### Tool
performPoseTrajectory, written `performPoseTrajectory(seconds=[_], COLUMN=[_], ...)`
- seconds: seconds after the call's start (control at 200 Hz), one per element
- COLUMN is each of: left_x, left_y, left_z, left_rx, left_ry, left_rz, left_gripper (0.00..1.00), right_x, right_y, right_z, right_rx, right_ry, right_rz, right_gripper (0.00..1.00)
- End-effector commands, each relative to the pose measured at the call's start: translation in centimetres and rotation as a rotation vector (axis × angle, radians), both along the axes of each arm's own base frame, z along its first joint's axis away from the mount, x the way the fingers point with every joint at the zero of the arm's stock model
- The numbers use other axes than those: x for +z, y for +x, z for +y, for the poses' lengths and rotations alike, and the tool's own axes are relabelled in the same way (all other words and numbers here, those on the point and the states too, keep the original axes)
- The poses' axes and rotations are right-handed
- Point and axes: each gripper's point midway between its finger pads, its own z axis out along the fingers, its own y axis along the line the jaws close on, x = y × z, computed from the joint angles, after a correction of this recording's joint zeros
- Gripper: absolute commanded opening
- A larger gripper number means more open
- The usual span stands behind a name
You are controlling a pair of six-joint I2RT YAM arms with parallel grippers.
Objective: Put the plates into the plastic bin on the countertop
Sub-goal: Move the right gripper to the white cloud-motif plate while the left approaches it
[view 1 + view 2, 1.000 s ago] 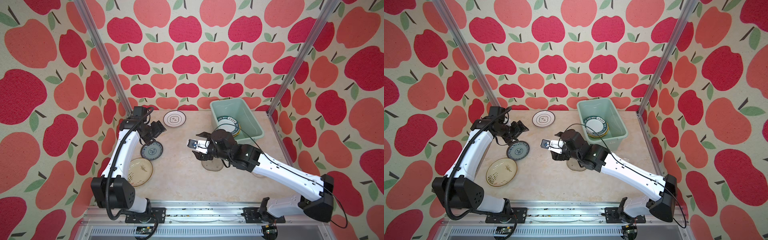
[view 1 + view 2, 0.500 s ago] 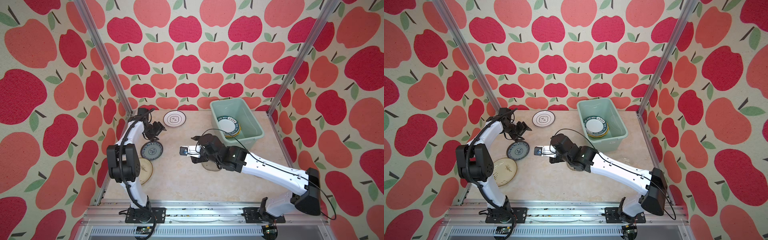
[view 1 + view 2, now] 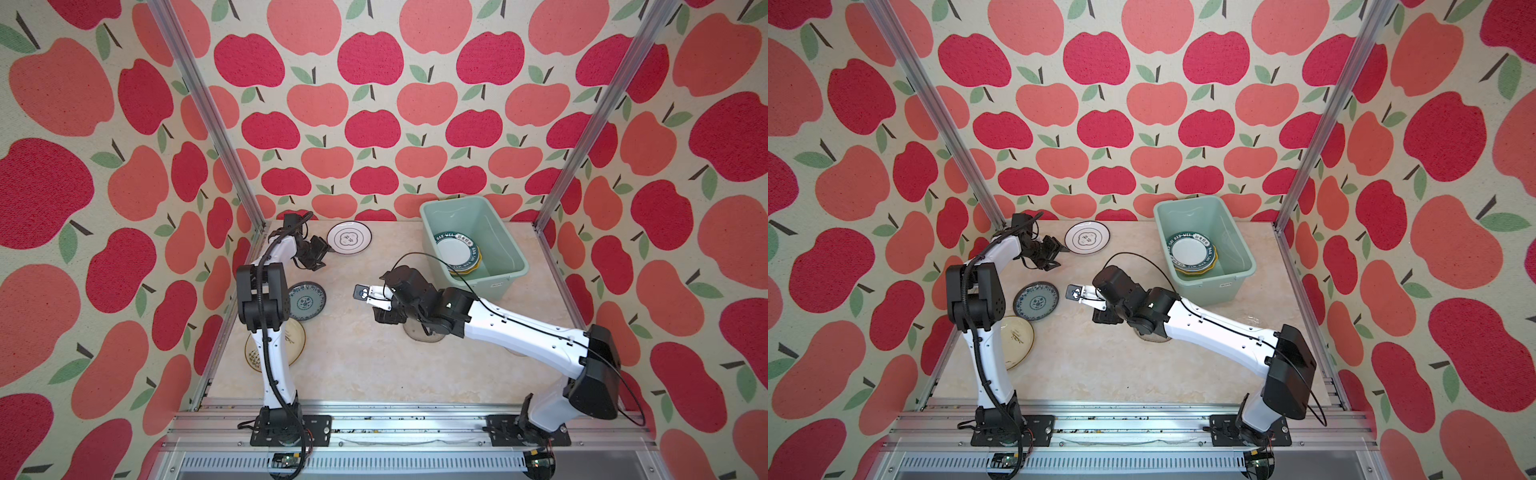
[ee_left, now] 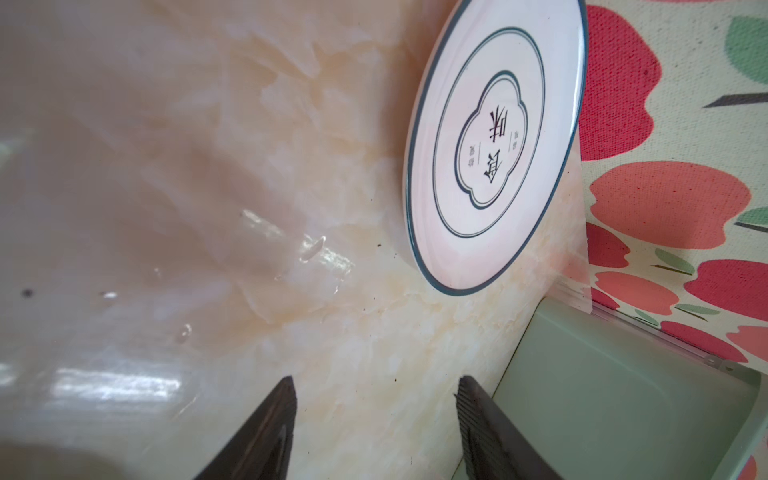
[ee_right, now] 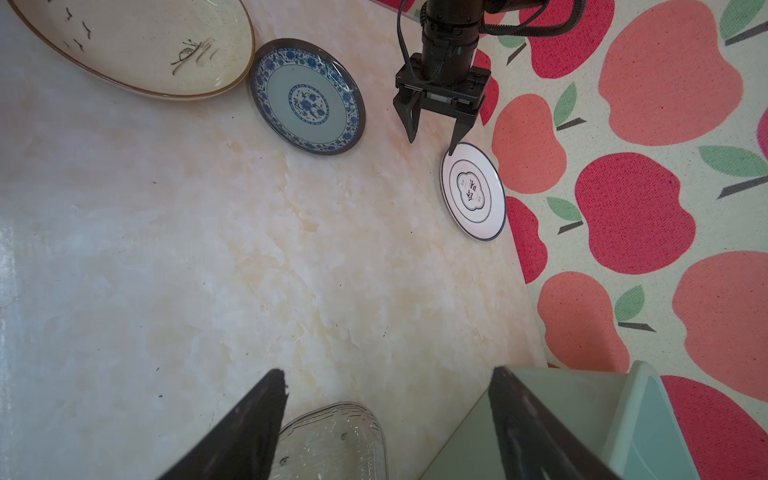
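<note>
A white plate [image 3: 349, 237] [image 3: 1087, 237] with dark rings lies at the back of the countertop [image 3: 357, 365]. My left gripper [image 3: 321, 254] [image 3: 1057, 255] [image 4: 376, 382] is open and empty just left of it, one fingertip at its rim [image 5: 451, 151]. A blue-patterned plate [image 3: 306, 300] [image 5: 307, 97] and a cream plate [image 3: 291, 345] [image 5: 137, 45] lie at the left. The plastic bin [image 3: 490, 286] [image 3: 1208, 286] holds stacked plates [image 3: 457, 251]. My right gripper [image 3: 380, 318] [image 5: 388, 374] hangs open over the edge of a clear glass plate [image 3: 424, 332] [image 5: 332, 440].
Apple-patterned walls and aluminium posts [image 3: 208, 116] close in the countertop on three sides. The left arm's folded elbow [image 3: 262, 295] stands over the cream plate. A black cable [image 3: 419, 259] loops from the right wrist beside the bin. A rail [image 3: 374, 415] runs along the front edge.
My left gripper has moved from above the blue-patterned plate back to the white plate, its jaws narrowing. My right gripper has shifted left, away from the bin, still open.
</note>
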Motion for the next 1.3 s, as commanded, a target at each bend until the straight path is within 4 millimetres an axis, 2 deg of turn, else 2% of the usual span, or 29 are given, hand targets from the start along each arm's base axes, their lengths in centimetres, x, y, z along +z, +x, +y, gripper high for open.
performPoseTrajectory(seconds=[0.0, 0.135, 0.32, 0.47, 0.69, 0.925, 1.056, 1.196, 1.296], left_x=[-0.7, -1.9, -3.4, -4.3, -5.5, -6.5, -6.7, -6.1, -4.8], left_y=[2.3, 3.9, 5.4, 5.9, 6.4, 6.1, 5.2, 3.8, 2.6], left_z=[0.3, 0.4, 0.3, 0.5, 0.3, -0.3, -0.6, -1.0, -1.4], left_rx=[0.024, 0.043, 0.062, 0.064, 0.058, 0.047, 0.044, 0.03, 0.009], left_ry=[-0.034, -0.049, -0.073, -0.068, -0.075, -0.068, -0.066, -0.058, -0.05], left_rz=[-0.039, -0.057, -0.067, -0.065, -0.066, -0.05, -0.042, -0.039, -0.051], left_gripper=[0.57, 0.49, 0.43, 0.4, 0.27, 0.14, 0.08, 0.04, 0.01], right_x=[0.3, -0.2, -1.0, -1.7, -2.3, -2.4, -2.2, -1.5, -0.5], right_y=[0.7, 1.1, 1.6, 1.9, 2.5, 3.1, 3.3, 3.7, 4.1], right_z=[0.6, 0.6, 0.3, 0.2, 0.1, -0.5, -0.8, -1.2, -1.4], right_rx=[-0.035, -0.051, -0.078, -0.093, -0.11, -0.144, -0.166, -0.202, -0.237], right_ry=[0.051, 0.055, 0.064, 0.063, 0.062, 0.06, 0.06, 0.082, 0.115], right_rz=[0.047, 0.07, 0.103, 0.116, 0.126, 0.115, 0.108, 0.094, 0.094], right_gripper=[0.8, 0.8, 0.8, 0.8, 0.8, 0.8, 0.8, 0.8, 0.81])
